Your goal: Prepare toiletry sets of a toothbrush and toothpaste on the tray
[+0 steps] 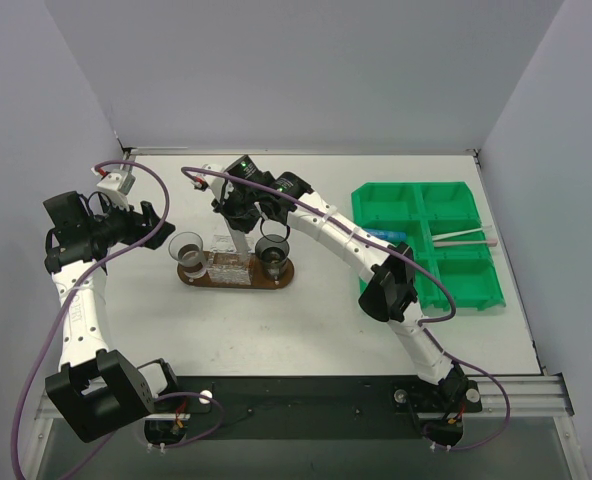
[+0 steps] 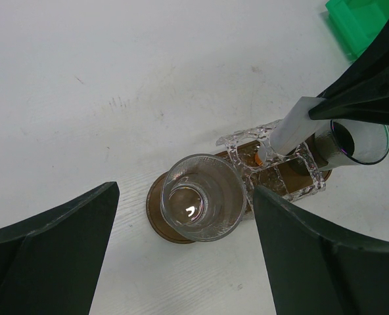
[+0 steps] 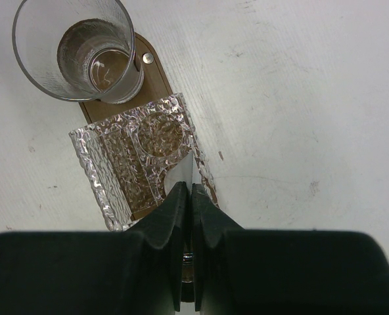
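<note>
The dark brown oval tray lies mid-table, carrying two clear cups and a clear textured holder. My right gripper is shut on the flat end of a toothpaste tube. The tube hangs upright with its orange cap down at the holder. In the right wrist view the tube's white edge shows just past the closed fingers. My left gripper hovers open left of the tray, holding nothing. A pale toothbrush lies across the green bin.
The green sectioned bin stands at the right, with a blue tube at its left edge. Grey walls close the table at the back and on both sides. A second cup stands beside the held tube.
</note>
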### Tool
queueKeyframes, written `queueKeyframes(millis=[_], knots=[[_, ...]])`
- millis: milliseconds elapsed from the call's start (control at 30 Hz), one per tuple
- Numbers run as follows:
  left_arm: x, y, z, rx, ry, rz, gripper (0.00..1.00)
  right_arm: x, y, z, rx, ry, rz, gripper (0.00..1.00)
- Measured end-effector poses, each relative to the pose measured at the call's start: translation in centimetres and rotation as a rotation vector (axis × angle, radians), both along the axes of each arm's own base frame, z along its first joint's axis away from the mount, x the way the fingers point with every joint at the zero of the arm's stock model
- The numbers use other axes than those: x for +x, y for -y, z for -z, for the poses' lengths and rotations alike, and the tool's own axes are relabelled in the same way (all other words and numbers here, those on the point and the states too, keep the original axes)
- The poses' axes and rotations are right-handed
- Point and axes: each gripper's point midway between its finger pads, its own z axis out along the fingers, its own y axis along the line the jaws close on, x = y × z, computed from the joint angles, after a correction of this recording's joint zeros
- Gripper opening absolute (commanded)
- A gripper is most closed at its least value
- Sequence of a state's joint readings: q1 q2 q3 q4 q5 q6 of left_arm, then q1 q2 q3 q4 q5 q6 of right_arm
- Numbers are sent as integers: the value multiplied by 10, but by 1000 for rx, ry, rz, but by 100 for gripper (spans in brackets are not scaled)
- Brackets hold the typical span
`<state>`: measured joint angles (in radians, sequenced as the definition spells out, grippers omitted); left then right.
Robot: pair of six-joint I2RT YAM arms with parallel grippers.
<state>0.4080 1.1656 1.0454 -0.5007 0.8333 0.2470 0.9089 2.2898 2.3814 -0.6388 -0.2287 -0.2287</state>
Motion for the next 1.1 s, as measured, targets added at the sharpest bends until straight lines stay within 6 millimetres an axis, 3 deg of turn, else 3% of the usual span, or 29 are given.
queueKeyframes(millis=[900, 1100], knots=[[1, 0, 3, -4, -8, 1, 94, 0, 0, -1, 0, 3, 1, 0], [1, 0, 3, -4, -10, 0, 94, 2, -1, -12, 15, 24, 7, 0]])
